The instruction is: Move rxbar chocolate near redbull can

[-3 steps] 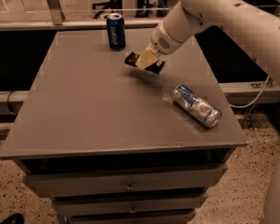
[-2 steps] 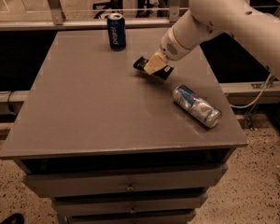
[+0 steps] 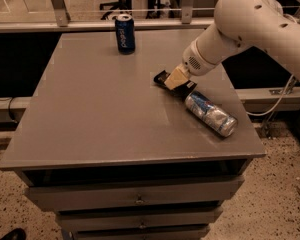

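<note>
The rxbar chocolate [image 3: 161,79] is a dark flat bar, mostly hidden under my gripper [image 3: 176,80]; only its two ends show. My gripper is low over the table's right half and seems shut on the bar. The redbull can [image 3: 210,113], silver and light blue, lies on its side just to the lower right of the gripper, its near end almost touching the bar.
A dark-blue can with white lettering [image 3: 125,33] stands upright at the back of the grey table [image 3: 100,114]. The table has drawers below its front edge. My white arm [image 3: 250,29] reaches in from the right. A rail runs behind the table.
My gripper has carried the bar to the right and toward the front, down to the end of the lying redbull can.
</note>
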Controlling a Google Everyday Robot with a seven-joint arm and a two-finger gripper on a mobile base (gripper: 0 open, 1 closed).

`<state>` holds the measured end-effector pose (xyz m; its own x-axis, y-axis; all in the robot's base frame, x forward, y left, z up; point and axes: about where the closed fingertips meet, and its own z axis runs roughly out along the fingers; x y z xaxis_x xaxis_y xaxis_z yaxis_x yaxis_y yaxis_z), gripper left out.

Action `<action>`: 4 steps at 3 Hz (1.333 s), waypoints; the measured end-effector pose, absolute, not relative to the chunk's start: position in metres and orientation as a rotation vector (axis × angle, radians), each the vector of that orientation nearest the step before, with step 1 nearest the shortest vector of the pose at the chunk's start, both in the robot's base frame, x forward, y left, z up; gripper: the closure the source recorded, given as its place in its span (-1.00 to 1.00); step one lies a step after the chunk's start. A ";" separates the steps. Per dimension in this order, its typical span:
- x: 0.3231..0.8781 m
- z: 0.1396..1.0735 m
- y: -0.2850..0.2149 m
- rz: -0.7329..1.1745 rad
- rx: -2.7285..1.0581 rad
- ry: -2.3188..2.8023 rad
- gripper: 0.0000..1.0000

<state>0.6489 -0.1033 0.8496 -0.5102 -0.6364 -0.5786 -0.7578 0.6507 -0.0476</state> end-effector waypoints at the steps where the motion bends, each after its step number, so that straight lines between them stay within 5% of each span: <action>1: 0.639 0.845 -0.112 0.285 -1.049 2.331 1.00; 2: 0.634 0.842 -0.117 0.289 -1.032 2.352 0.68; 4: 0.629 0.841 -0.119 0.302 -1.027 2.358 -0.41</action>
<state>0.6291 -0.1188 0.8409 -0.5603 -0.6073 -0.5632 -0.7296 0.6838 -0.0115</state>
